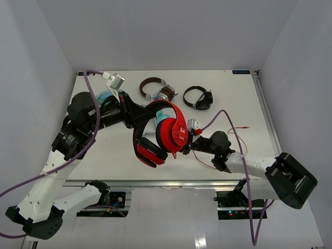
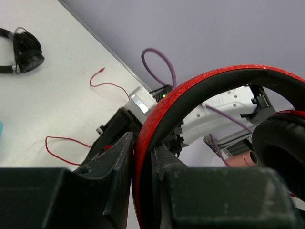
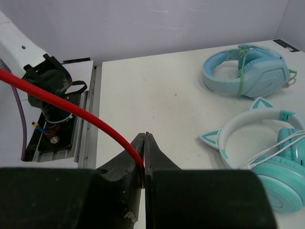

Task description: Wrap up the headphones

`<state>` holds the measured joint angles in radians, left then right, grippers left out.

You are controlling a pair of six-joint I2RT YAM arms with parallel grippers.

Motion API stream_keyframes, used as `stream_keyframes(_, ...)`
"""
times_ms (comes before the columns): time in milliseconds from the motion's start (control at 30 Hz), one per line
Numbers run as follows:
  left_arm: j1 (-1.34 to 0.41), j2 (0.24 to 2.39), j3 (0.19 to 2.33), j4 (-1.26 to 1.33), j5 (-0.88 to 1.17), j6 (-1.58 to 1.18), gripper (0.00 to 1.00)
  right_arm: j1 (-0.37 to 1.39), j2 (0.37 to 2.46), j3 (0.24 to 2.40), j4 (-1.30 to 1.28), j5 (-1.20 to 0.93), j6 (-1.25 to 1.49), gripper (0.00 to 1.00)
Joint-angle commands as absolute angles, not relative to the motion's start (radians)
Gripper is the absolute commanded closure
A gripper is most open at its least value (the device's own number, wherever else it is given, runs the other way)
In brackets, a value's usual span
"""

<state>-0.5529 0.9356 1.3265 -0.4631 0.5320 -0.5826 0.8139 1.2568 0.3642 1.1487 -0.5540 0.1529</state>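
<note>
The red headphones [image 1: 168, 134] hang lifted above the table's middle, with the ear cups down. My left gripper [image 1: 147, 115] is shut on their red and black headband [image 2: 190, 90], which runs between the jaws in the left wrist view, where the gripper [image 2: 143, 160] fills the bottom. A black ear pad [image 2: 281, 148] shows at the right. My right gripper [image 1: 191, 144] sits just right of the ear cups and is shut on the thin red cable [image 3: 71, 112]. In the right wrist view the gripper [image 3: 145, 162] pinches it. The rest of the cable [image 1: 239, 128] trails over the table to the right.
Brown-banded silver headphones [image 1: 155, 88] and small black headphones [image 1: 198, 97] lie at the back. Light blue headphones lie at the left, under my left arm, and white-and-teal cat-ear headphones near the table's middle, behind the red headphones. The table's near edge and rail [image 1: 171, 182] run below.
</note>
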Motion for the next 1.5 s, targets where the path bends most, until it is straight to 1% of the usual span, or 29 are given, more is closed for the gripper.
stream_keyframes(0, -0.555, 0.906, 1.276, -0.409, 0.708, -0.542, 1.0, 0.819, 1.264, 0.494, 1.016, -0.491, 0.097, 0.92)
stream_keyframes(100, -0.555, 0.916, 1.253, -0.488, 0.771, -0.447, 1.0, 0.814, 1.251, 0.565, 0.875, -0.423, 0.046, 0.92)
stream_keyframes(267, -0.555, 0.929, 1.251, -0.624, 0.767, -0.278, 1.0, 0.771, 1.198, 0.675, 0.642, -0.341, -0.04, 0.92)
stream_keyframes(433, -0.561, 0.926, 1.226, -0.627, 0.759, -0.25, 1.0, 0.726, 1.177, 0.807, 0.425, -0.323, -0.091, 0.92)
stream_keyframes(633, -0.575, 0.953, 1.197, -0.625, 0.73, -0.231, 1.0, 0.713, 1.186, 0.936, 0.307, -0.313, -0.126, 0.92)
stream_keyframes(767, -0.58, 0.983, 1.187, -0.649, 0.625, -0.211, 1.0, 0.71, 1.18, 0.992, 0.229, -0.286, -0.152, 0.92)
stream_keyframes(1033, -0.589, 1.09, 1.194, -0.722, 0.23, -0.177, 1.0, 0.703, 1.19, 1.15, -0.023, -0.221, -0.226, 0.92)
stream_keyframes(1133, -0.616, 1.146, 1.204, -0.749, 0.067, -0.169, 1.0, 0.704, 1.186, 1.161, -0.07, -0.237, -0.244, 0.92)
stream_keyframes(1300, -0.715, 1.259, 1.234, -0.784, -0.208, -0.169, 1.0, 0.703, 1.195, 1.185, -0.161, -0.277, -0.259, 0.92)
stream_keyframes(1367, -0.754, 1.289, 1.239, -0.79, -0.276, -0.178, 1.0, 0.703, 1.208, 1.195, -0.179, -0.307, -0.254, 0.92)
stream_keyframes(1467, -0.765, 1.325, 1.252, -0.807, -0.353, -0.196, 1.0, 0.705, 1.235, 1.21, -0.213, -0.337, -0.241, 0.92)
